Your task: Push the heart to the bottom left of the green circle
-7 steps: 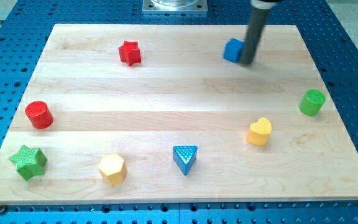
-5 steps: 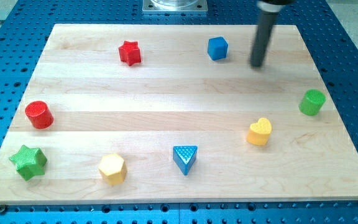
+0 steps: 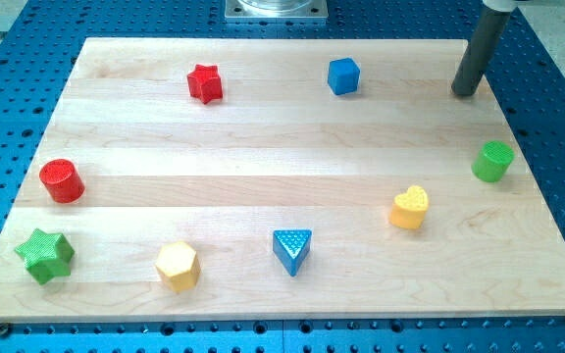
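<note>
The yellow heart (image 3: 410, 207) lies on the wooden board at the view's lower right. The green circle (image 3: 492, 161) stands near the board's right edge, up and to the right of the heart, well apart from it. My tip (image 3: 464, 93) touches the board near its top right corner, above and a little left of the green circle, far from the heart. It touches no block.
A blue cube (image 3: 342, 75) and a red star (image 3: 205, 83) lie near the top. A red circle (image 3: 62, 180) and a green star (image 3: 44, 255) lie at the left. A yellow hexagon (image 3: 177, 266) and a blue triangle (image 3: 292, 249) lie near the bottom.
My tip has moved right, from beside the blue cube to the board's top right. The blue cube has shifted a little to the left. The other blocks have not moved.
</note>
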{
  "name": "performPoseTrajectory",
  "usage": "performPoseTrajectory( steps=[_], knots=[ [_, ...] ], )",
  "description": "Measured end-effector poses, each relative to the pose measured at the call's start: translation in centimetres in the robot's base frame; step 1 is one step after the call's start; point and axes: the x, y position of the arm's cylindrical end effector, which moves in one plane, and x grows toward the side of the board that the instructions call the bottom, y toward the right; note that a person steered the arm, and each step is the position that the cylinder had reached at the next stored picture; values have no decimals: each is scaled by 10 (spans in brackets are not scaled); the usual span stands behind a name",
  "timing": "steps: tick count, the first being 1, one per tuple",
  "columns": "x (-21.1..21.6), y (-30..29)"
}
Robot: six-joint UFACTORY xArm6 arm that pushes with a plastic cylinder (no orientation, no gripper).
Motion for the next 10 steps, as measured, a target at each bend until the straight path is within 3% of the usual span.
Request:
performPoseTrajectory(
  steps=[2, 3, 5, 8, 10],
  knots=[
    [-6, -4],
    [-1, -35],
    [53, -94],
    [68, -97],
    [77, -128]
  ],
)
